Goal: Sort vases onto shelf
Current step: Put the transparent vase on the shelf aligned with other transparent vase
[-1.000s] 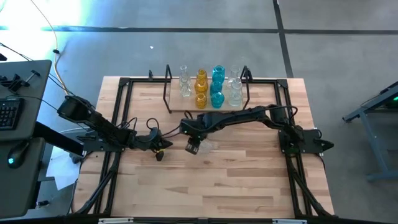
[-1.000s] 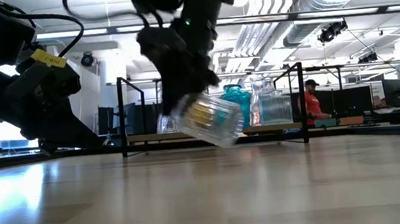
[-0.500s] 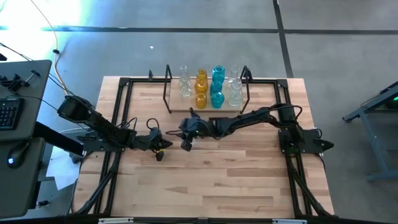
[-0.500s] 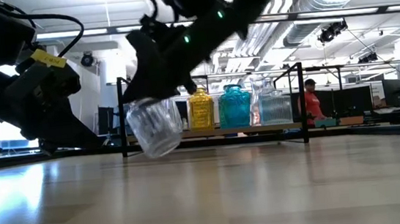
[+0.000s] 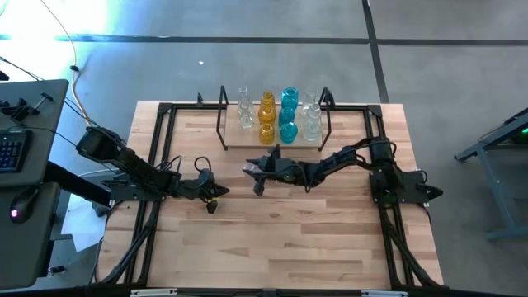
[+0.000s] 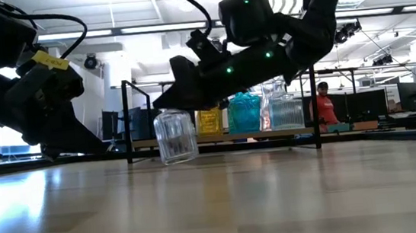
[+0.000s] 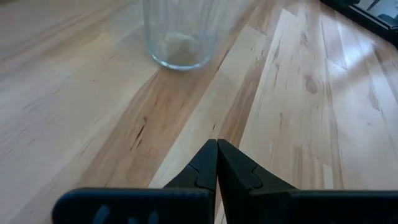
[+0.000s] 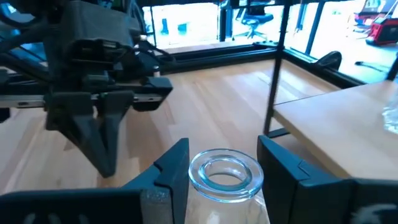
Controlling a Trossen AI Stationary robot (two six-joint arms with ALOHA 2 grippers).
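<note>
The right tool (image 8: 217,171) pinches a clear vase (image 6: 174,135) upright, low over the worktop (image 5: 330,239) just near of the shelf (image 5: 233,139). The left tool (image 7: 217,163), fingers pressed together, waits to the left.

Right gripper (image 6: 180,108) grips a clear vase (image 6: 175,136) upright, low over the table (image 6: 216,200), in front of the shelf's (image 6: 218,138) left end.
</note>
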